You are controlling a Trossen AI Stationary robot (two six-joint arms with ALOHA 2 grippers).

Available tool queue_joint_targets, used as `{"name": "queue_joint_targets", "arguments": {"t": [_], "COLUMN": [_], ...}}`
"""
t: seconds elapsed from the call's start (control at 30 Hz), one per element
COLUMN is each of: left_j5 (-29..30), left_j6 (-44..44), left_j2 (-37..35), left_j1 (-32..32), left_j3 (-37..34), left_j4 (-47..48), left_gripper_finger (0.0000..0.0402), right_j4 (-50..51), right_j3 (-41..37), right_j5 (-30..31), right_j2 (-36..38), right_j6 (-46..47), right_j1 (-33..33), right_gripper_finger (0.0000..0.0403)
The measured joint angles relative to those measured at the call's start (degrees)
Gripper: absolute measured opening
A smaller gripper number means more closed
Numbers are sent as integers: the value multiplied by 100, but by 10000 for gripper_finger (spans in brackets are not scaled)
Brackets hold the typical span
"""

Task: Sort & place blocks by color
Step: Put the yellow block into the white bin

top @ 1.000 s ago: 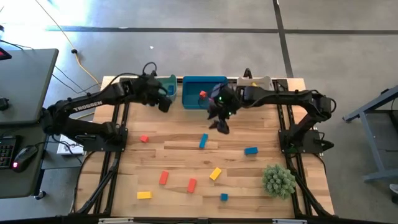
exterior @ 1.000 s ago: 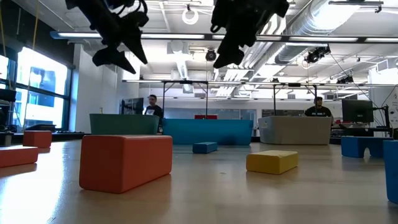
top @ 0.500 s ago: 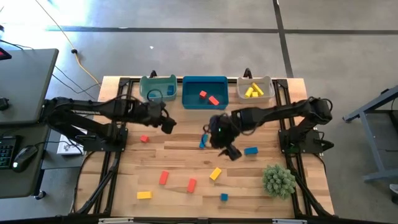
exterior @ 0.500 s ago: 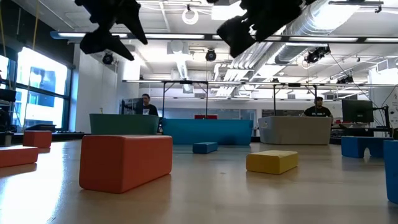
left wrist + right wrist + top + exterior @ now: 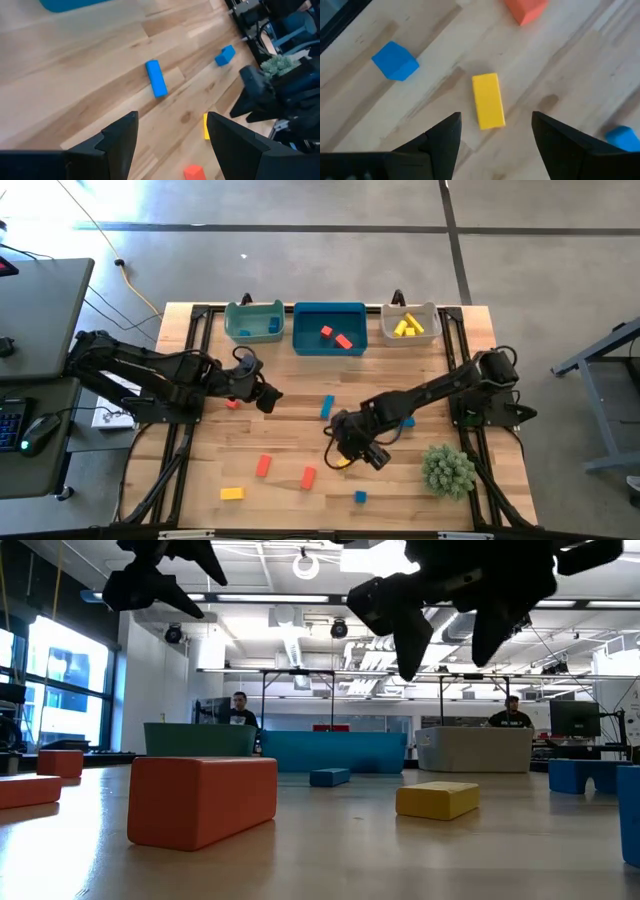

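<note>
Left hand (image 5: 262, 395) hovers above the left-centre of the desk (image 5: 290, 425), a pale wood-plank top with visible grain and seams. Its two dark, angular fingers (image 5: 120, 137) stand apart with nothing between them. A small red cube (image 5: 232, 403) lies on the wood just beside it.

Blocks are matte, solid-coloured, sharp-edged. Near the front edge on the left: a yellow bar (image 5: 232, 493), a red bar (image 5: 263, 466) and a second red bar (image 5: 308, 477). A long blue bar (image 5: 327, 407) lies mid-desk, tilted, well apart from both hands; the left wrist view shows it as a slim rectangular stick on the planks.

Along the far edge, three smooth rectangular bins: teal bin (image 5: 233, 332) with blue pieces inside, blue bin (image 5: 304, 342) holding two red blocks, grey-white bin (image 5: 391, 336) holding yellow blocks.

Right hand (image 5: 357, 448) hangs over the centre-right of the desk, fingers (image 5: 440, 137) spread wide, empty. Directly below, framed between them in the right wrist view, lies a yellow bar block (image 5: 488, 100), flat on the wood, untouched. A blue arch block sits beyond that hand, a smaller blue cube (image 5: 360, 497) near the front edge.

Far right: spiky green plant (image 5: 447, 469).
</note>
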State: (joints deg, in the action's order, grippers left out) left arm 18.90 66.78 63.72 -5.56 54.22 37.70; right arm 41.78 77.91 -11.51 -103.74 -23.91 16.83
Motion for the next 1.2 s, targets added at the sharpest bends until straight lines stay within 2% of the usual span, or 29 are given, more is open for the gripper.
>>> {"name": "queue_joint_targets", "arguments": {"t": [0.13,0.5,0.9,1.0,1.17,1.2], "left_j5": [4,-15,-4,23,148,150], "left_j6": [55,12,12,11,9,9], "left_j2": [2,2,2,2,2,2], "left_j1": [-147,-539,-662,-660,-660,-660], "left_j3": [0,0,0,0,0,0], "left_j4": [-3,17,21,21,21,21], "left_gripper_finger": [227,227,227,227,227,227], "right_j4": [-187,-304,-346,-354,-364,-361], "right_j3": [0,0,24,24,24,24], "right_j5": [94,280,743,697,717,717], "right_j2": [-223,-792,-1308,-1318,-1320,-1320], "right_j6": [281,285,411,541,566,552], "right_j1": [89,212,386,383,383,385], "right_gripper_finger": [231,231,226,197,100,91]}}
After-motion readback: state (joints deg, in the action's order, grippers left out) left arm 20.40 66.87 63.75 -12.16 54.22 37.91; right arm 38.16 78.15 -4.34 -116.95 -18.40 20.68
